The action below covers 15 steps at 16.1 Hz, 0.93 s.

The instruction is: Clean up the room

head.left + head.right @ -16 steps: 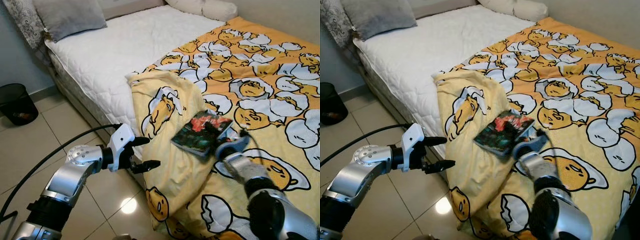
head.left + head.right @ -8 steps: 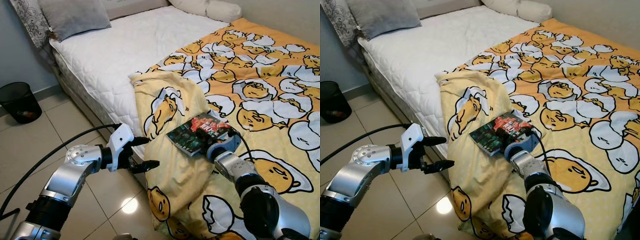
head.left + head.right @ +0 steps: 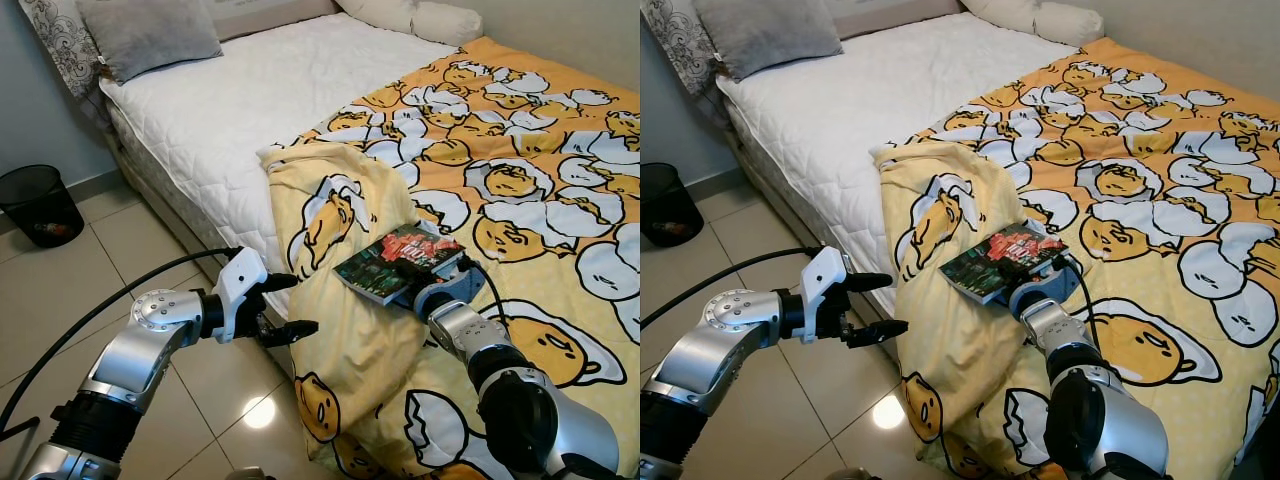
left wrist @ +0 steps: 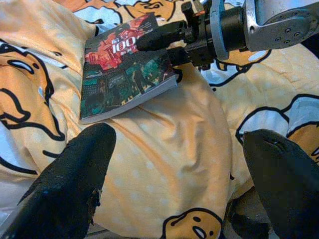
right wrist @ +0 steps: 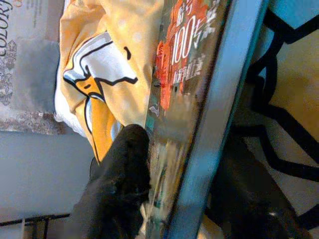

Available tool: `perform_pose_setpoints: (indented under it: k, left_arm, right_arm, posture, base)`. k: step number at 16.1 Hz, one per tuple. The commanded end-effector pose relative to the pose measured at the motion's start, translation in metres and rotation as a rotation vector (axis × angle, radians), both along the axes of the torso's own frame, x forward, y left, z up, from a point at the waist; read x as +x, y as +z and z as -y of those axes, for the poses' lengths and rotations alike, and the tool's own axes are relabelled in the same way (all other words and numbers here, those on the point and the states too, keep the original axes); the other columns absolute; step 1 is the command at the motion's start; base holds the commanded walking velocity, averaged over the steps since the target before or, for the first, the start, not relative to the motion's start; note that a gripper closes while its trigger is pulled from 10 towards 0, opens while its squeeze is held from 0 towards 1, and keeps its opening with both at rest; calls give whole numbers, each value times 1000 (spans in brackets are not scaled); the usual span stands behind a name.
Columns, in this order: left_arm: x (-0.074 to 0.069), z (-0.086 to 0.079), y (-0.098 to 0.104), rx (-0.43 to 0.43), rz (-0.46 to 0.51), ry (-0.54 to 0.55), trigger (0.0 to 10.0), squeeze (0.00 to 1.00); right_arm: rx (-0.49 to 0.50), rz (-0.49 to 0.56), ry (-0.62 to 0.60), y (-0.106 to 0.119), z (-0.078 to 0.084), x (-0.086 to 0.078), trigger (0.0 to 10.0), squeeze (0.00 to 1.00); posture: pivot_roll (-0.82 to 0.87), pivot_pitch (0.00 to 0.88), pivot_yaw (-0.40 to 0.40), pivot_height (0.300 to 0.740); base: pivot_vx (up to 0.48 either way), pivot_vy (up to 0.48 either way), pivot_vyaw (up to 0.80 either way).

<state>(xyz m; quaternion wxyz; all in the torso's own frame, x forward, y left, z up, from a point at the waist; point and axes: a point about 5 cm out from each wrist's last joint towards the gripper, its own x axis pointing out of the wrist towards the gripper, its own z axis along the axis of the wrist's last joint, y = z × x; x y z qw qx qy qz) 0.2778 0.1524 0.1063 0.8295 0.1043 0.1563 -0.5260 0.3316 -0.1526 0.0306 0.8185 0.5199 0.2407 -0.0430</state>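
Right claw [image 3: 418, 290] pinches the paperback book's [image 3: 398, 262] near edge, lifting it off your rumpled yellow duvet [image 3: 520, 180] on the bed; left claw [image 3: 290, 305] hangs spread beside the mattress [image 3: 220, 110].

Yellow cartoon-egg blanket [image 3: 520, 170], red-and-dark book [image 3: 398, 262]
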Motion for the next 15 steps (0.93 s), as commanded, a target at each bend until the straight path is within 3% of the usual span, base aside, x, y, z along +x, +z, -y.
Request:
perform_pose_setpoints:
  k: [1, 9, 14, 15]
  left_arm:
    - [4, -4, 3, 20, 18, 12, 10000, 776]
    - [5, -4, 3, 22, 23, 17, 10000, 773]
    - [5, -4, 4, 2, 35, 38, 10000, 780]
    - [4, -5, 5, -14, 37, 56, 10000, 780]
  right_arm:
    - [-13, 32, 6, 8, -3, 7, 0, 0]
    - [-25, 30, 15, 8, -5, 7, 0, 0]
    - [-95, 177, 43, 20, 2, 12, 0, 0]
    - [-127, 224, 5, 25, 13, 14, 0, 0]
  posture:
    - [4, 0, -2, 740]
    - [12, 0, -3, 740]
    - [17, 0, 0, 740]
    - [15, 0, 5, 740]
  base:
    - [0, 0, 0]
    - [0, 0, 0]
    - [0, 0, 0]
    - [0, 0, 0]
